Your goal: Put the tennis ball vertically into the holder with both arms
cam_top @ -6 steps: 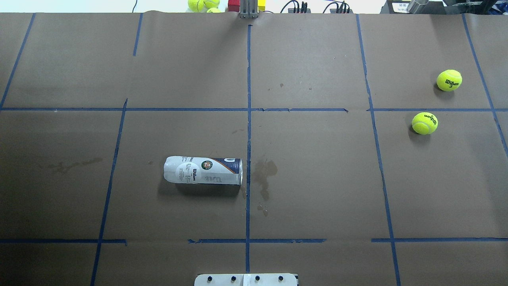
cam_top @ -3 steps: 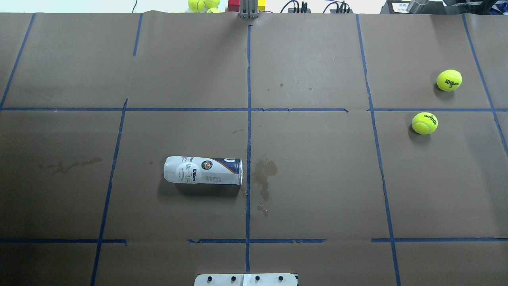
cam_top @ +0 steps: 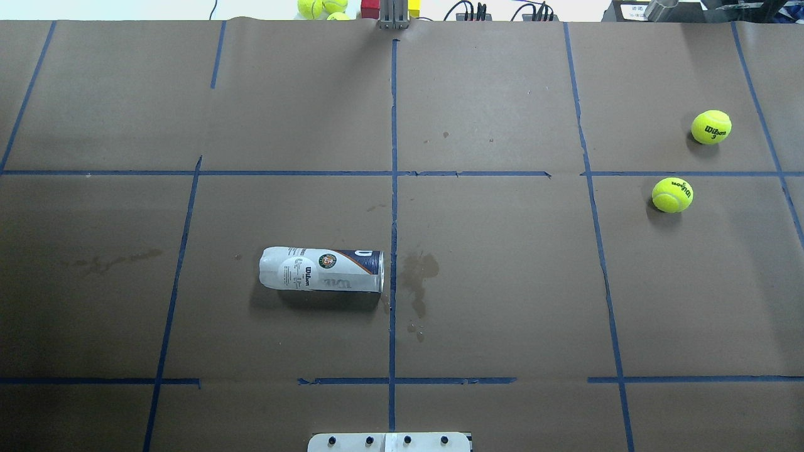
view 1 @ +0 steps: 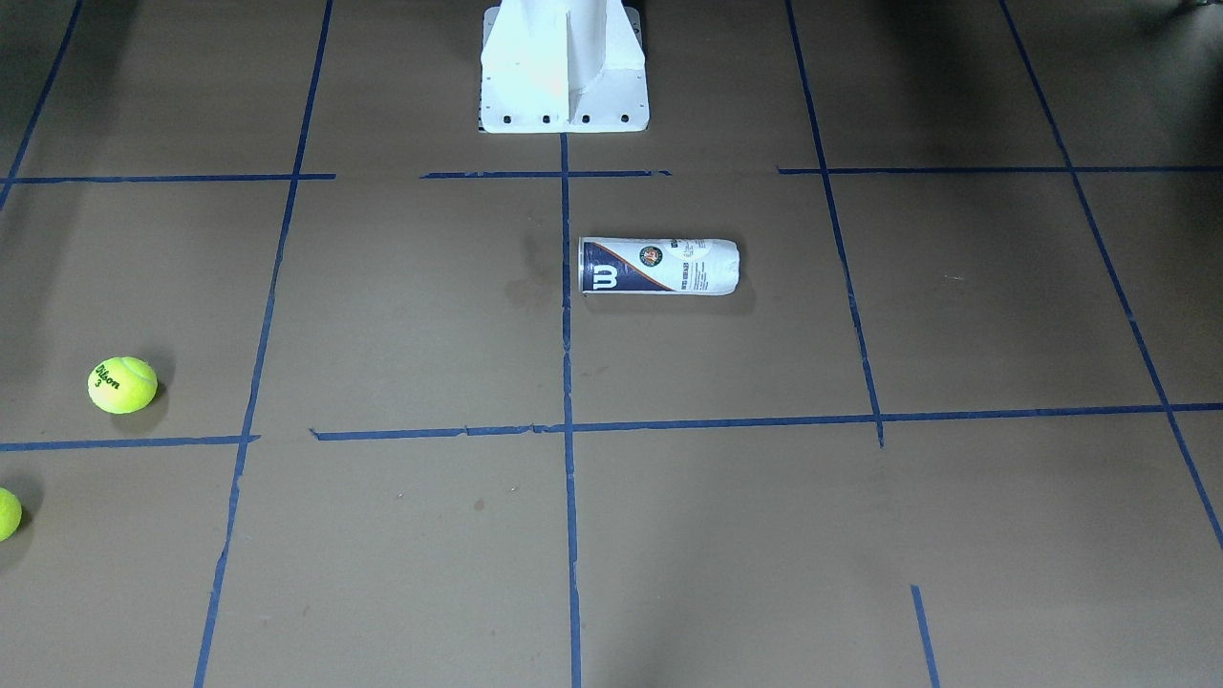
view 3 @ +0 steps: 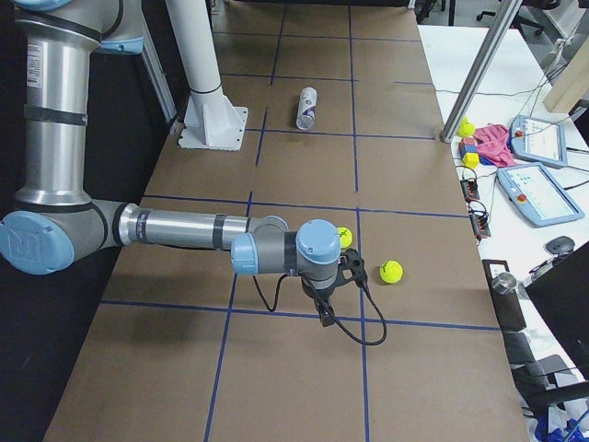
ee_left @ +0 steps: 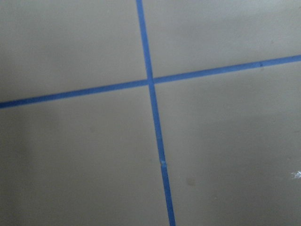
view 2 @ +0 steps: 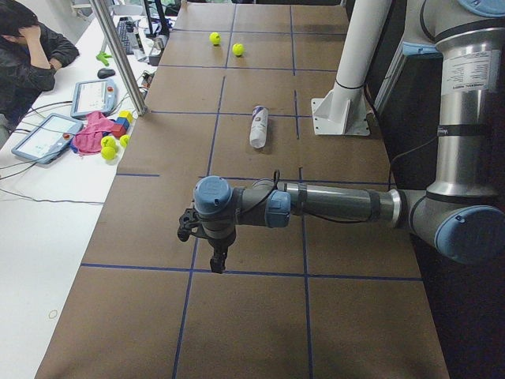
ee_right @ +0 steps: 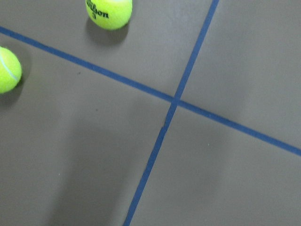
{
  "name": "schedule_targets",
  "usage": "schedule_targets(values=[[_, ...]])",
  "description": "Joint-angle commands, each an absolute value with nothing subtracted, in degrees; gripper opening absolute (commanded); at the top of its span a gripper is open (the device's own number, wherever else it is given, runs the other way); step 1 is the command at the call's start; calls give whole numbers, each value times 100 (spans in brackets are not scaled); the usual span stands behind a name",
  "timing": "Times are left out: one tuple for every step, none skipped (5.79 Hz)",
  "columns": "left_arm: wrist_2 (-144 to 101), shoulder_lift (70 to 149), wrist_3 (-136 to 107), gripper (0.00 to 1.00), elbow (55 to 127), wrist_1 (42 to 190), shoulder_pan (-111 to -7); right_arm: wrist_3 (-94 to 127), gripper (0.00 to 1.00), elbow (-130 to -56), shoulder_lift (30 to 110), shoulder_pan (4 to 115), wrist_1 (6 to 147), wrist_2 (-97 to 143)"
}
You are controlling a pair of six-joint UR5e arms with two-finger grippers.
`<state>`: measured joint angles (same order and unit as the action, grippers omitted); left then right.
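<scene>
The holder (cam_top: 321, 270), a clear can with a white and navy label, lies on its side left of the table's centre line, open end toward the centre. It also shows in the front view (view 1: 659, 266). Two tennis balls (cam_top: 711, 127) (cam_top: 672, 194) rest at the far right, and both show in the right wrist view (ee_right: 108, 12). My left gripper (view 2: 215, 262) hangs over the table's left end, far from the holder. My right gripper (view 3: 324, 316) hangs near the two balls. Both show only in side views, and both are open.
The white pedestal base (view 1: 564, 105) stands at the robot's edge. Spare balls and coloured blocks (cam_top: 326, 7) lie beyond the far edge. An operator (view 2: 31, 47), tablets and a metal post (view 2: 118, 55) are beside the table.
</scene>
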<state>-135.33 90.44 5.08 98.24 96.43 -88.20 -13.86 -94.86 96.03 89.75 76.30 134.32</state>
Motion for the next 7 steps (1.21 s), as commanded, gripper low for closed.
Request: schedule_targets(values=[[-13579, 9158, 518, 100, 9844, 10832, -8815, -743, 100, -9326, 9396, 8974, 7164, 13465], [-13579, 9245, 510, 100, 9531, 10993, -8807, -712, 100, -9334, 9404, 8982, 7154, 13465], [-13588, 9342, 275, 100, 9466, 11709, -8641, -721, 100, -9290, 9413, 8974, 7163, 13465], [-13510, 9491, 81, 100, 9544, 12568, -7944, -729, 100, -9316, 9491, 8982, 7154, 13474], [-13500, 10075, 18, 100, 9554, 13073, -7293, -747, 100, -9308, 9501, 8974, 7154, 13474], [-13491, 10455, -304, 100, 9606, 13078, -6625, -747, 100, -9316, 9501, 8974, 7154, 13482], [-13178, 10955, -821, 100, 9641, 13096, -6227, -756, 100, -9316, 9501, 8974, 7154, 13474]])
